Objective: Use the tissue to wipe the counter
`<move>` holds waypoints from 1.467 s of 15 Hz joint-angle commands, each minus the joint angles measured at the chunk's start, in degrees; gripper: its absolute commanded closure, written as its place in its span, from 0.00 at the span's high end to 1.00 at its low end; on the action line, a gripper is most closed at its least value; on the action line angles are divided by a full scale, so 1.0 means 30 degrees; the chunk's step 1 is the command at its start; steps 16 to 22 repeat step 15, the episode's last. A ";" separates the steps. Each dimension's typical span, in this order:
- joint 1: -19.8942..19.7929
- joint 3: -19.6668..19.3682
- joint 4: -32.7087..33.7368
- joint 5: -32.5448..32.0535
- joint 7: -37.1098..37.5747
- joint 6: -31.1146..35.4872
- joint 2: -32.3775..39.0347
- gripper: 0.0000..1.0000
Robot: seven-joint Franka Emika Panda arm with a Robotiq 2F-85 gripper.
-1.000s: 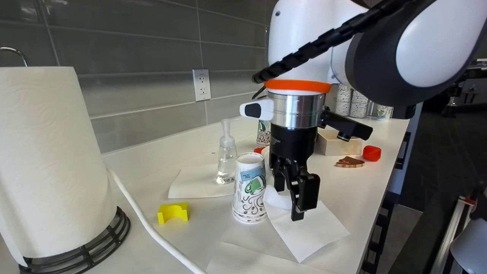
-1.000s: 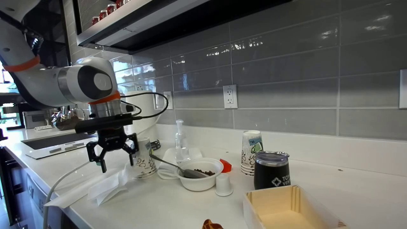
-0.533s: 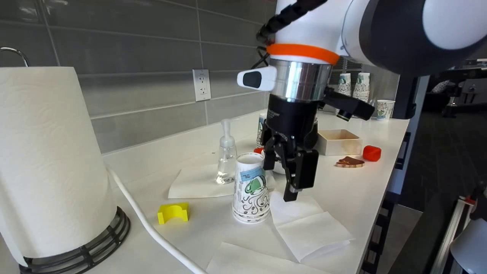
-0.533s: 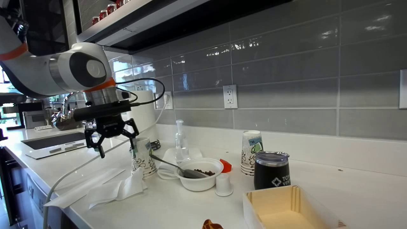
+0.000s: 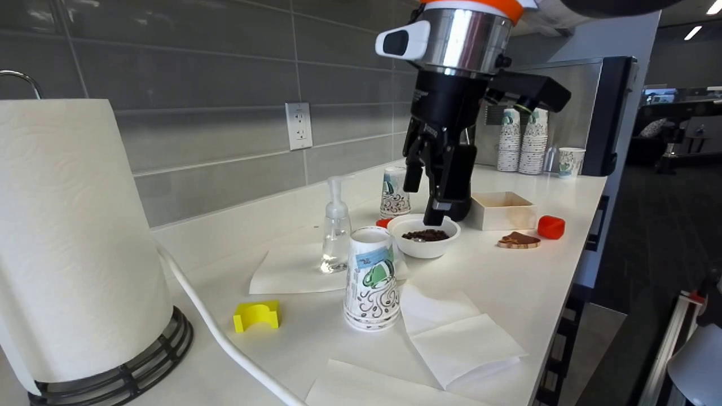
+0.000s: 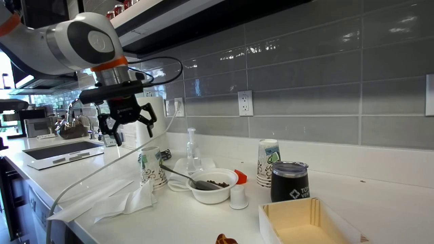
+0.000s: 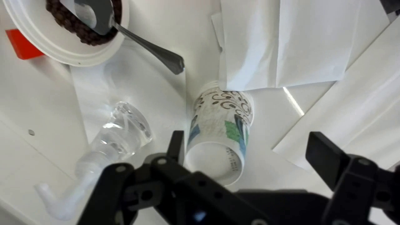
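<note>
1. Gripper (image 6: 135, 139) hangs higher than the cup (image 5: 372, 282), fingers spread wide, holding nothing.
2. Tissue (image 5: 459, 339) lies below gripper on the counter (image 5: 304, 344), just beside cup, toward counter's front edge.
3. Touching cup? Can't tell.

On the table (image 5: 507, 272), by kind: tissue (image 5: 459, 336), one; flat white sheets (image 5: 293, 269), two; paper-towel roll (image 5: 79, 237), one; pump bottle (image 5: 337, 231), one; bowl (image 6: 210, 197), one; spoon (image 6: 205, 185), one; small white cup (image 6: 238, 197), one; black tumbler (image 6: 290, 184), one; wooden box (image 5: 505, 219), one; yellow block (image 5: 255, 309), one; brown patterned piece (image 5: 518, 241), one; red pieces (image 5: 551, 227), two; printed-cup stacks (image 5: 371, 282), four; upright printed cup (image 5: 571, 162), one. Above it: hand (image 6: 135, 139), one, two-fingered.
</note>
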 commanded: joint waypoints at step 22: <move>-0.4927 -0.2156 0.0019 -0.0062 0.3726 -0.1325 -0.3097 1.00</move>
